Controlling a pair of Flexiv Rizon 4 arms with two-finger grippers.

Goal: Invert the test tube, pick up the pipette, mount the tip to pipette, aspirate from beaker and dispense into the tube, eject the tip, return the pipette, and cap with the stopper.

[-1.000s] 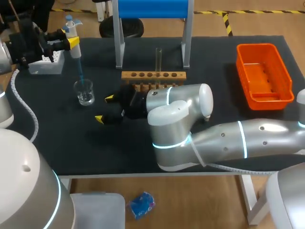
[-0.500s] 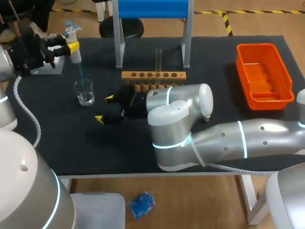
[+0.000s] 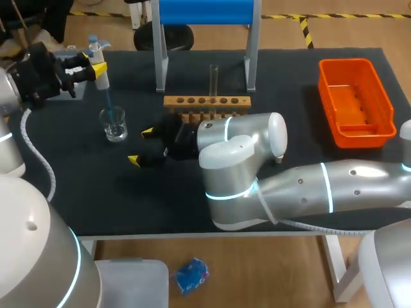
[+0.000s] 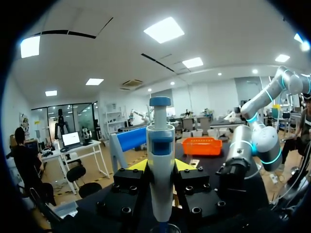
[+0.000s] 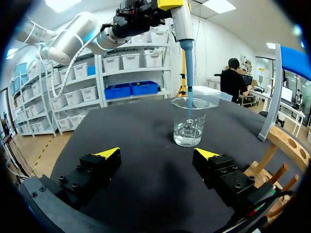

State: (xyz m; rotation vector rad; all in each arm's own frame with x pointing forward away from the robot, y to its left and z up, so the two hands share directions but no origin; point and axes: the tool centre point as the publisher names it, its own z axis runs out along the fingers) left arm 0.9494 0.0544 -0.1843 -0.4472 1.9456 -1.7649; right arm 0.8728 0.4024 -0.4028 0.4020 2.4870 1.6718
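Currently the pipette (image 3: pixel 101 77) is upright, long axis vertical, clamped in the left gripper (image 3: pixel 95 61). Its blue tip (image 5: pixel 188 73) runs straight down into the beaker (image 3: pixel 115 125), and the test tube (image 3: pixel 214 78) stands in the wooden rack (image 3: pixel 205 101) well apart from the beaker on the right arm's side, so dispensing goes that way. Near the beaker the right gripper (image 3: pixel 141 147) sits open and empty; its wrist view shows the tip end inside the beaker rim, liquid contact unclear, while the left wrist view shows only the pipette body.
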